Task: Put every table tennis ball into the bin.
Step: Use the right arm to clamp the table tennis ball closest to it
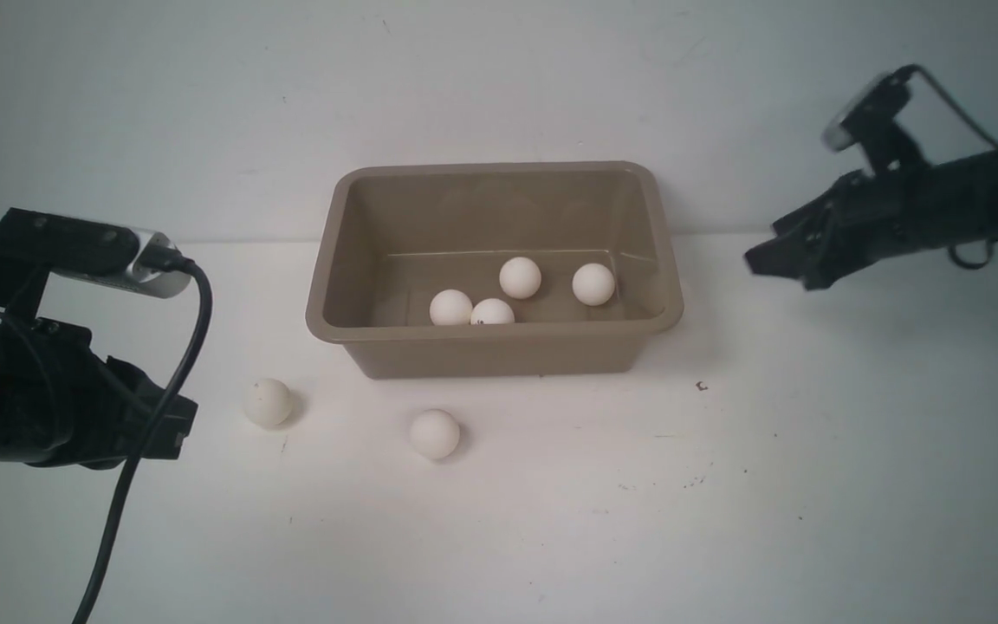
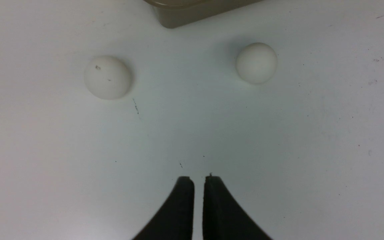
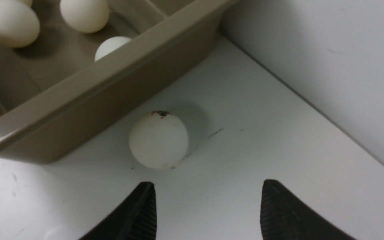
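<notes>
Four balls (image 1: 520, 277) lie on the floor of the bin (image 1: 499, 351). They are cream-white and matte. Two sit side by side close to the front wall, and one of these shows a tiny dark mark. The other two lie apart, further right. The bin is a taupe tub with rounded corners, a flared rim and sloping walls. It stands upright, mouth up, at the back middle of the bench (image 1: 724, 520), close to the wall (image 1: 499, 69), with its long axis running left to right.

Two more rest on the bench, well apart from each other. The left ball (image 1: 268, 402) lies off the bin's front left corner, and the front ball (image 1: 434, 433) lies near its front side. A third ball (image 3: 158, 140), seen only from the right wrist, sits just beside the bin's outer side near the wall, with a dark mark on top.

The right end effector (image 3: 208, 186) hangs near that ball and points at it, jaws spread wide and empty. The left end effector (image 2: 198, 180) points toward the two balls on the bench, its jaws drawn almost together with only a slit between them, holding nothing.
</notes>
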Controlling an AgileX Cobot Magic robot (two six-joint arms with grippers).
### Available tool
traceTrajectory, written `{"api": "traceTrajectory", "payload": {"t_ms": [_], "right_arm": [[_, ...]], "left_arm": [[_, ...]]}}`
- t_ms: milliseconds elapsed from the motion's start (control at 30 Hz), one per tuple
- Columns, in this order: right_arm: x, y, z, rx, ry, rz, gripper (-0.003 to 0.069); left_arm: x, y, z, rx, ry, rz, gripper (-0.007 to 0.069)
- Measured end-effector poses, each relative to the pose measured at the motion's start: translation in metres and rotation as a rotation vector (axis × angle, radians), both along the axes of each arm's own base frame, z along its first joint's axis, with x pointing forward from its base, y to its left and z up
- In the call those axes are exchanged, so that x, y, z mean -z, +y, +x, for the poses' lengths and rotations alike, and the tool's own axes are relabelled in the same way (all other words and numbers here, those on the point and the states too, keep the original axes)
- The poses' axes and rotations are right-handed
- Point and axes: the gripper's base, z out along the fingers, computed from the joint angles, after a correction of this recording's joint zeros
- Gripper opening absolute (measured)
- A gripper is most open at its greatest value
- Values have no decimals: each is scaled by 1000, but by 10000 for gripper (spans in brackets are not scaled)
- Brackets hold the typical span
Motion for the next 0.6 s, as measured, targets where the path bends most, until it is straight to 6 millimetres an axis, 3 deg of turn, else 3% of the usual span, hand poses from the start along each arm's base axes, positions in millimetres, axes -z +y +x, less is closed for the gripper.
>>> {"api": "traceTrajectory", "payload": {"t_ms": [167,367,600], "right_arm": [[16,15,1,-97,-27,-44,388],[22,24,2,-160,-87,-57,388],[33,36,8,-156,-133,-47,388]], "left_arm": [[0,0,0,1,2,0,31],[0,-1,-1,8,10,-1,31],[1,-1,-1,10,13,-2,31]]}}
